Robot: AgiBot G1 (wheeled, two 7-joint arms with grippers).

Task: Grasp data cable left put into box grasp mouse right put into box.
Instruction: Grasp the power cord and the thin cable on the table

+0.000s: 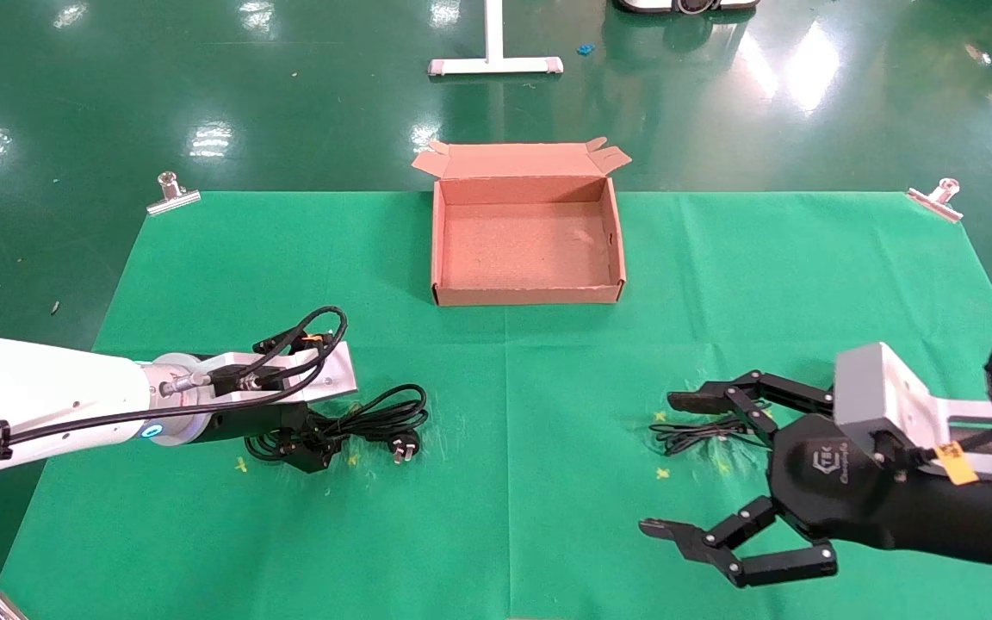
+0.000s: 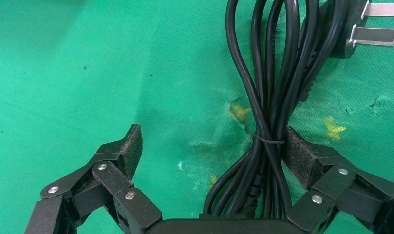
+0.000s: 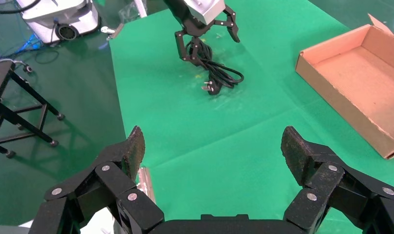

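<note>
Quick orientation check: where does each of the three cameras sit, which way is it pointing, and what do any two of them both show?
Head view: looks down on the green cloth, box, both arms.
Left wrist view: looks close down between the open left gripper fingers, one beside the data cable.
Right wrist view: looks past the open right gripper across the cloth.
Shared: right wrist and head views both show cable, box and left gripper.

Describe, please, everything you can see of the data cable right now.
The data cable is a thick black cord, bundled in a long coil and cinched at its middle by a thin tie. Its black plug shows flat metal prongs. It lies on the green cloth, with the open left gripper straddling its waist, one finger touching the bundle.
</note>
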